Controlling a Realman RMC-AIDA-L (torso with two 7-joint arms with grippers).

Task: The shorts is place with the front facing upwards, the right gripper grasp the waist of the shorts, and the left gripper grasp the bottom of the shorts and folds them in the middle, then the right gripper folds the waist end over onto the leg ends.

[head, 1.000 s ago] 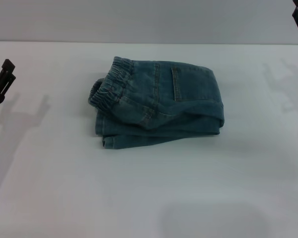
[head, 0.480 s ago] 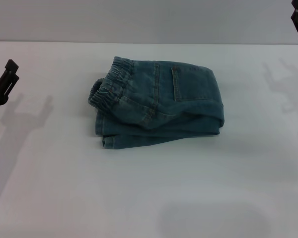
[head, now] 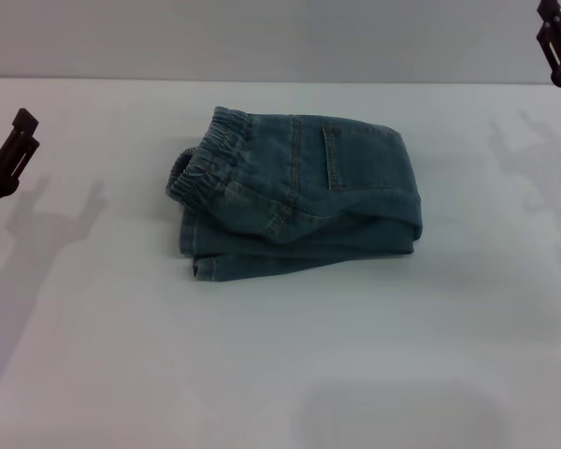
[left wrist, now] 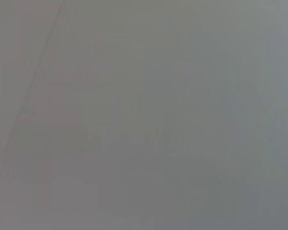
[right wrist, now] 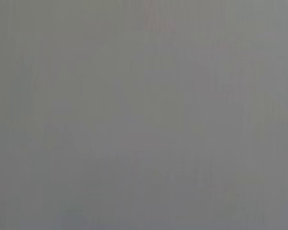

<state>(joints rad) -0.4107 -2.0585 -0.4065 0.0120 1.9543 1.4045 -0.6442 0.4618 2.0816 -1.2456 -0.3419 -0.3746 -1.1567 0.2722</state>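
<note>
I've got the folded blue denim shorts (head: 294,192) lying in a compact bundle on the white desk (head: 280,374), around the middle toward the far side; the gathered elastic waist (head: 206,159) sits on top at the robot's left end, a stitched pocket beside it; the black left gripper (head: 5,159) hangs at the left edge, well apart from the cloth, fingers spread and empty; the black right gripper (head: 556,42) sits at the far right corner, and I can't tell its fingers' state; both wrist views show only plain grey.
</note>
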